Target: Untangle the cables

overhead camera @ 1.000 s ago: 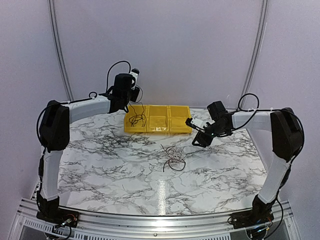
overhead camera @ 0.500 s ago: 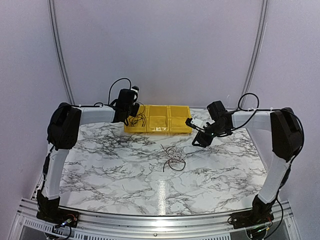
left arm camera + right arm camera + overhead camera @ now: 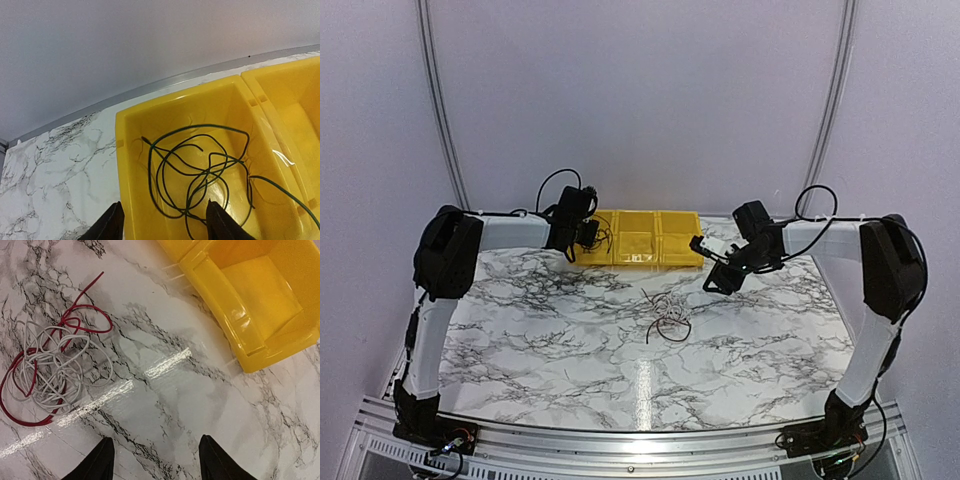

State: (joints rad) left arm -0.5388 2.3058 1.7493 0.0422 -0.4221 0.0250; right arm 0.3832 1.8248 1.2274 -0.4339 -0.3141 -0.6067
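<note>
A small tangle of the cables, red and pale wires (image 3: 50, 365), lies on the marble table near its middle (image 3: 668, 312). One dark thin wire (image 3: 200, 165) lies looped in the left compartment of a yellow tray (image 3: 122, 165). My left gripper (image 3: 164, 212) hangs open just above that wire and holds nothing; in the top view it sits at the tray's left end (image 3: 582, 235). My right gripper (image 3: 155, 445) is open and empty over bare table, right of the tangle and in front of the tray's right end (image 3: 708, 265).
The yellow tray (image 3: 638, 262) has three compartments in a row at the back of the table; the middle and right ones (image 3: 260, 285) look empty. The table's back edge and a pale wall run just behind it.
My left gripper came down from above the tray to its left compartment and opened; the dark wire that hung from it now lies in the compartment. The right arm stayed still.
</note>
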